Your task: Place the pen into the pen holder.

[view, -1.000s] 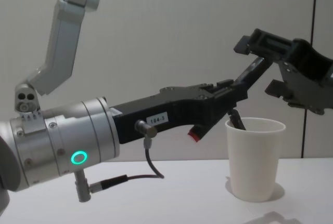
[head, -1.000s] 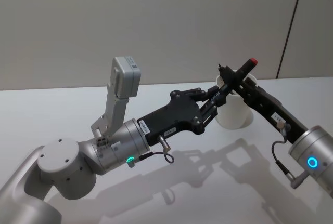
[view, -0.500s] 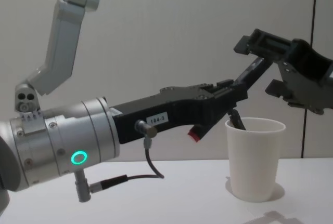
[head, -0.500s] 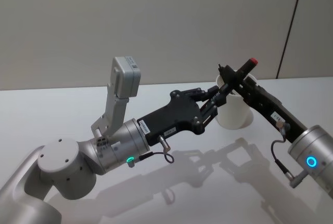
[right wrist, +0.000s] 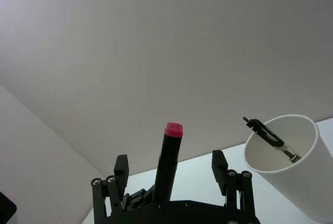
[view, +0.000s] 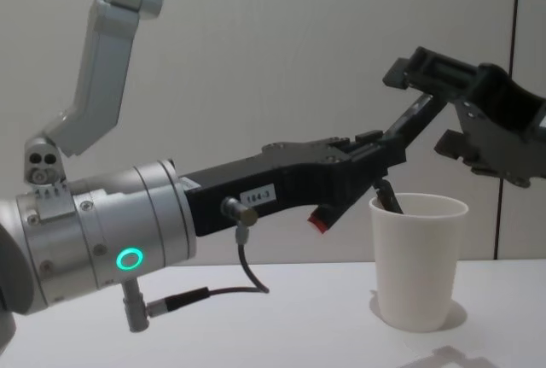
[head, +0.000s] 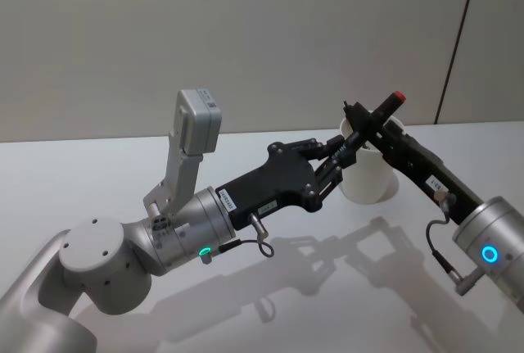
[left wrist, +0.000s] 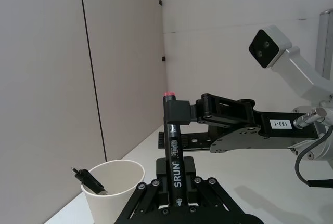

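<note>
A black pen (left wrist: 173, 151) with a red end (head: 398, 97) sticks up at a slant just left of the pen holder, a white paper cup (head: 370, 174) at the table's back right. My left gripper (left wrist: 174, 195) is shut on the pen's lower part. My right gripper (right wrist: 170, 166) reaches in from the right and straddles the pen near its red end (right wrist: 174, 129). Its fingers (right wrist: 121, 168) stand apart from the pen, open. In the chest view the pen (view: 415, 119) rises above the cup (view: 418, 265), and the right gripper (view: 478, 120) hangs over it.
Another dark pen (left wrist: 89, 180) with a clip leans inside the cup (right wrist: 291, 174), its tip above the rim (right wrist: 268, 133). The white table (head: 98, 165) runs back to a plain wall. Both arms crowd the space around the cup.
</note>
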You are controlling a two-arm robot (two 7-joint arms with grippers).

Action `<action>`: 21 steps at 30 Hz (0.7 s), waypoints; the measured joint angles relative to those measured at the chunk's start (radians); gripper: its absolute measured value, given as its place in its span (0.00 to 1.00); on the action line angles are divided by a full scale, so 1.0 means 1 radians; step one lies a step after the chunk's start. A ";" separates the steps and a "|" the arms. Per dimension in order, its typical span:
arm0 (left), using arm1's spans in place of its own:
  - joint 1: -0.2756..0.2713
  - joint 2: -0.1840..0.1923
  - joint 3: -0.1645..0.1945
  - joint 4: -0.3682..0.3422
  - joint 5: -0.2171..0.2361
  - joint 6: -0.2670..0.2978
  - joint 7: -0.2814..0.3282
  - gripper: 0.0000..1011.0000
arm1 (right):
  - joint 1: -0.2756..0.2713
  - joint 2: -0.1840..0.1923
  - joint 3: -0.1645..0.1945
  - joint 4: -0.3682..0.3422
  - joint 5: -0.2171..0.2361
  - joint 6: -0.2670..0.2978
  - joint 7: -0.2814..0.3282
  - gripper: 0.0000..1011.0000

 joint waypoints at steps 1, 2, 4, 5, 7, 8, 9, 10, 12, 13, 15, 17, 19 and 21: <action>0.000 0.000 0.000 0.000 0.000 0.000 0.000 0.18 | 0.000 0.000 0.000 0.000 0.000 0.000 0.001 0.99; 0.000 0.000 0.000 0.000 0.000 0.000 0.000 0.18 | 0.001 0.000 0.000 0.001 0.001 0.001 0.003 0.99; 0.000 0.000 0.000 0.000 0.000 0.000 0.000 0.18 | 0.003 0.001 -0.001 0.002 0.002 0.003 0.009 0.99; 0.000 0.000 0.000 0.000 0.000 0.000 0.000 0.18 | 0.003 0.001 -0.001 0.002 0.002 0.003 0.009 0.99; 0.000 0.000 0.000 0.000 0.000 0.000 0.000 0.18 | 0.004 0.002 -0.001 0.003 0.004 0.004 0.013 0.99; 0.000 0.000 0.000 0.000 0.000 0.000 0.000 0.18 | 0.005 0.002 -0.001 0.003 0.004 0.005 0.014 0.99; 0.000 0.000 0.000 0.000 0.000 0.000 0.000 0.18 | 0.005 0.002 -0.001 0.004 0.005 0.005 0.016 0.99; 0.000 0.000 0.000 0.000 0.000 0.000 0.000 0.18 | 0.006 0.002 -0.002 0.004 0.005 0.006 0.017 0.99; 0.000 0.000 0.000 0.000 0.000 0.000 0.000 0.18 | 0.007 0.002 -0.002 0.005 0.006 0.007 0.019 0.99; 0.000 0.000 0.000 0.000 0.000 0.000 0.000 0.18 | 0.007 0.002 -0.002 0.005 0.006 0.007 0.020 0.99; 0.000 0.000 0.000 0.000 0.000 0.000 0.000 0.18 | 0.008 0.003 -0.002 0.005 0.007 0.008 0.021 0.99; 0.000 0.000 0.000 0.000 0.000 0.000 0.000 0.18 | 0.008 0.003 -0.002 0.005 0.007 0.008 0.022 0.99; 0.000 0.000 0.000 0.000 0.000 0.000 0.000 0.18 | 0.008 0.003 -0.003 0.006 0.007 0.008 0.024 0.99; 0.000 0.000 0.000 0.000 0.000 0.000 0.000 0.18 | 0.009 0.003 -0.003 0.006 0.008 0.009 0.024 0.99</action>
